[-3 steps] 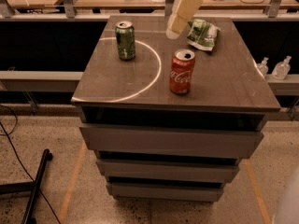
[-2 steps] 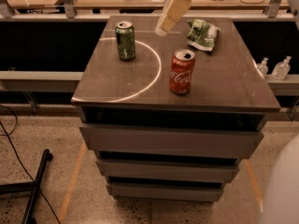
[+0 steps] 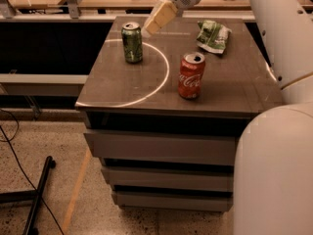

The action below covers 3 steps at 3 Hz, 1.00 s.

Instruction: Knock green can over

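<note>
Green can (image 3: 132, 42) is standing upright at the back-left of the tabletop (image 3: 234, 87), sitting inside the pale ring (image 3: 165, 75) marked there. You're seeing its silver top facing up, so it's not knocked over yet. The gripper (image 3: 157, 18) is hanging just up and to the right of the green can in the view, angling down toward its top rim. Its tip is v. near the can, but touching or not, can't tell. Open or closed, can't tell either; it's showing as one tan block. The white arm (image 3: 274, 38) is reaching in from the right of the view, w/ its bulk filling the lower-right corner. A red Coke can (image 3: 190, 76) is standing upright nr the middle of the top, apart from the green one, just outside the ring. A green-and-white snack bag (image 3: 213, 35) is lying crumpled at the back-right. Drawers (image 3: 161, 148) are sitting shut below the top.
</note>
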Each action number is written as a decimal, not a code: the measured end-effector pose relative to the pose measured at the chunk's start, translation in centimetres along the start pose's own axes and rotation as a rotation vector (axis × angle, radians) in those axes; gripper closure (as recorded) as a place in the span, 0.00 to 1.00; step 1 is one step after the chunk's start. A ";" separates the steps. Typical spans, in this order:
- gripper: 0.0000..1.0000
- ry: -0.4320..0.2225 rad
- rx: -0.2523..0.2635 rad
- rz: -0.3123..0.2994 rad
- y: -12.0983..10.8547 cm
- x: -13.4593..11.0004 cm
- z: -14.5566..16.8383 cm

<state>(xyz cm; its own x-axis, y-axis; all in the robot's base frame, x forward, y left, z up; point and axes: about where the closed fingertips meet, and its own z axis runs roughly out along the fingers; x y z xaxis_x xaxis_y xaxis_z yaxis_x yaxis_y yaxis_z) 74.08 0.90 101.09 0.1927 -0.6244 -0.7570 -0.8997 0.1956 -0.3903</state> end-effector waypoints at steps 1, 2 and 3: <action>0.00 -0.080 -0.023 0.060 -0.5 0.6 3.9; 0.00 -0.145 -0.057 0.150 -0.3 2.4 8.0; 0.00 -0.184 -0.083 0.213 0.1 3.8 10.5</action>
<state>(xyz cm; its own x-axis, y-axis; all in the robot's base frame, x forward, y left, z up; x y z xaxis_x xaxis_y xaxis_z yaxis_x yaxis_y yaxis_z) 78.80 6.49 92.65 0.0574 -0.4269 -0.9025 -0.9551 0.2398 -0.1742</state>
